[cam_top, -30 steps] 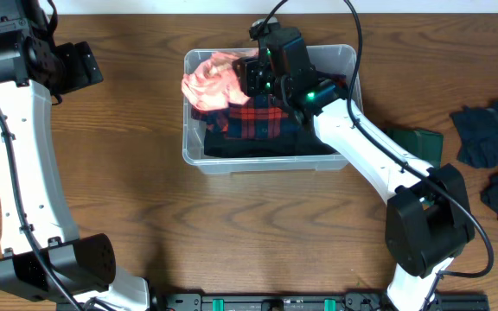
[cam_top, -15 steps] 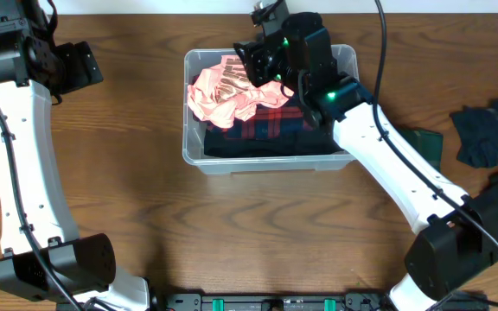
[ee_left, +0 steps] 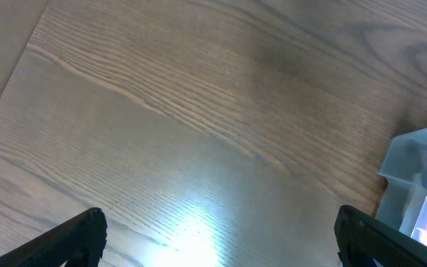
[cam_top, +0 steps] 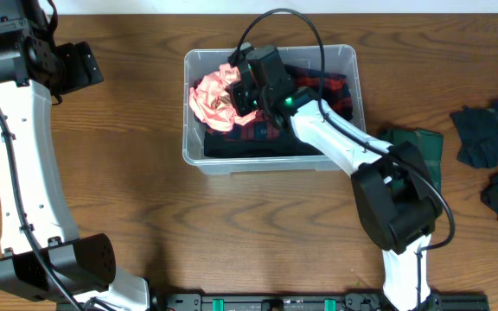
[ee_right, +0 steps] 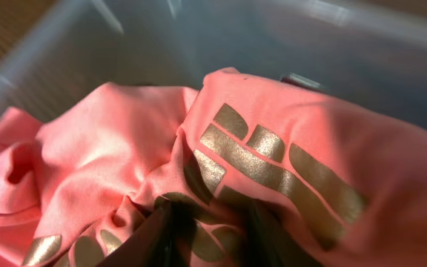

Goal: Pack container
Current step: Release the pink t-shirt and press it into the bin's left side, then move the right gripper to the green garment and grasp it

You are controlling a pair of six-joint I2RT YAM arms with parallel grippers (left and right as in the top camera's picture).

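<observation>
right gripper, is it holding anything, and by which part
The right gripper holds nothing yet; it is closing on the pink shirt at a bunched fold next to its gold print, inside the container. The left gripper is open and empty.

a robotics lab station: a white-and-black left arm and right arm stand at a wood-grain bench, a black rail runs along its front edge, and a black cable loops above.

Overhead looked straight down on the table; left wrist faced wood and the container corner (shared overhead); right wrist sat close against the pink garment.
</observation>
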